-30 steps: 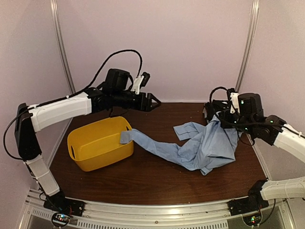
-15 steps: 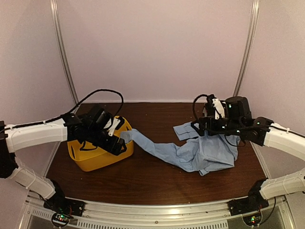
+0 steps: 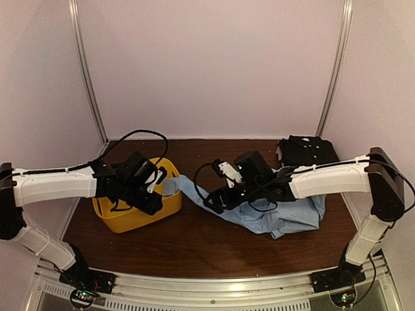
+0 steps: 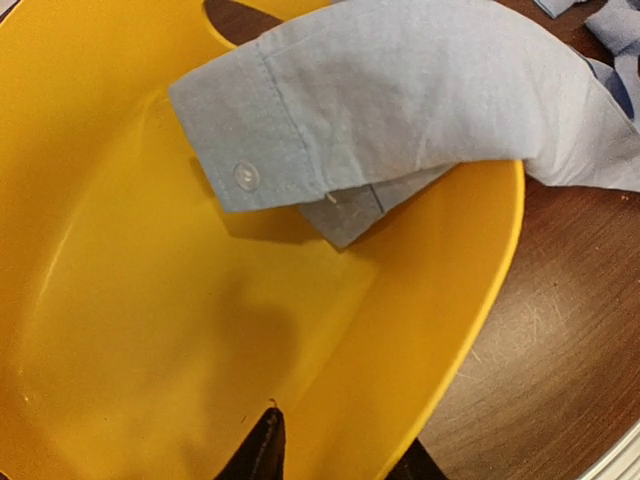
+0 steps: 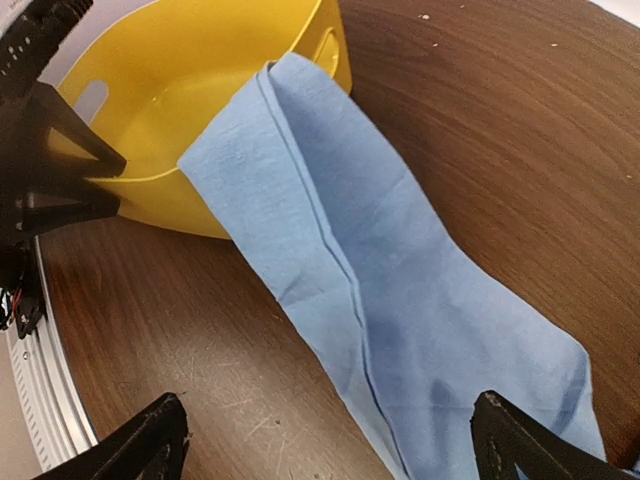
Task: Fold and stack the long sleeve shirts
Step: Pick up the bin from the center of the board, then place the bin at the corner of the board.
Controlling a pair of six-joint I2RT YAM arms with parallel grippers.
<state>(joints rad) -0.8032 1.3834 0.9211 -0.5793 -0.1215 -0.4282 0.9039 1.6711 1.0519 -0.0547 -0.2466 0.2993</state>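
Setting: Dark wooden table (image 3: 194,249) closed in by pale walls (image 3: 207,65), with both arms reaching toward its left half.
Blue shirt: the blue shirt (image 3: 292,210) lies rumpled on the right half of the table. One sleeve (image 5: 400,300) stretches left, and its cuff (image 4: 250,150) hangs over the rim into the yellow basket (image 3: 123,220).
Why it matters: the draped sleeve probably has to come off the basket before the shirt can be spread flat for folding.
Right gripper: the right gripper (image 5: 333,440) hovers low over the sleeve beside the basket, jaws wide apart with a finger on each side, holding nothing. It looks placed to pinch the sleeve.
Left gripper: the left gripper (image 3: 150,202) sits at the basket's wall, one fingertip inside and one outside, perhaps to steady the basket. I cannot tell whether the jaws clamp the wall or only straddle it.
Black shirt: the black shirt (image 3: 308,152) lies folded in the far right corner, well apart, likely the start of the stack.
Hidden: the left fingers are cut off at the edge of the wrist view. The right arm covers part of the blue shirt's body. The black shirt is too dark to show detail.
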